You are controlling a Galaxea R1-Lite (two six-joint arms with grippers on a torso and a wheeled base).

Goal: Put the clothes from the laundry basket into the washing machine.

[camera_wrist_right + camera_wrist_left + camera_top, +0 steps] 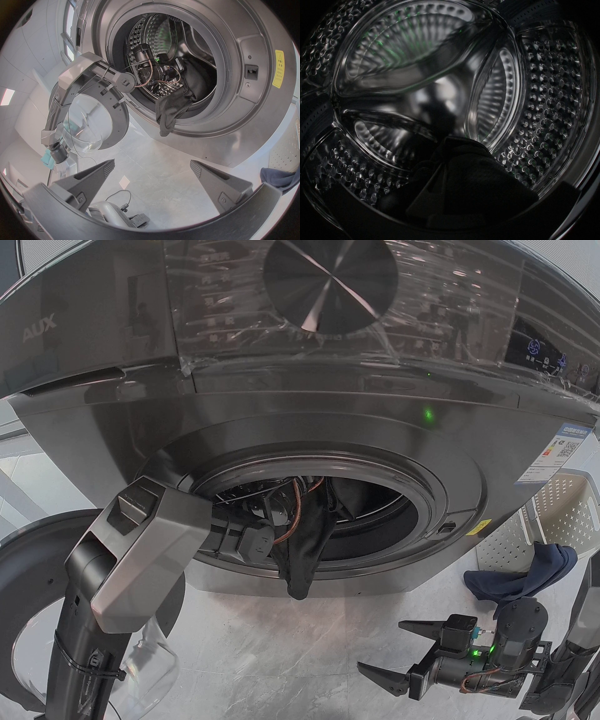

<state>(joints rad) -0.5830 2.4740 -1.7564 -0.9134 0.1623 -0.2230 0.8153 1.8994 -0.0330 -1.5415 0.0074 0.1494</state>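
Note:
The washing machine (437, 446) stands with its round door open. A black garment (306, 540) hangs over the lower rim of the opening, part inside the drum (550, 93) and part dangling outside (170, 112). My left arm (150, 540) goes in through the opening, and the left gripper (176, 64) sits just inside with the black cloth (468, 184) draped against it. Low over the floor in front of the machine, my right gripper (382, 646) is open and holds nothing (152, 165). A navy garment (525, 577) hangs over the edge of the white laundry basket (562, 509).
The open door (25, 565) with its glass bowl (87, 122) swings out on the left, right beside my left arm. Pale tiled floor (300, 646) lies free between the machine and the right gripper. The basket (287, 147) stands against the machine's right side.

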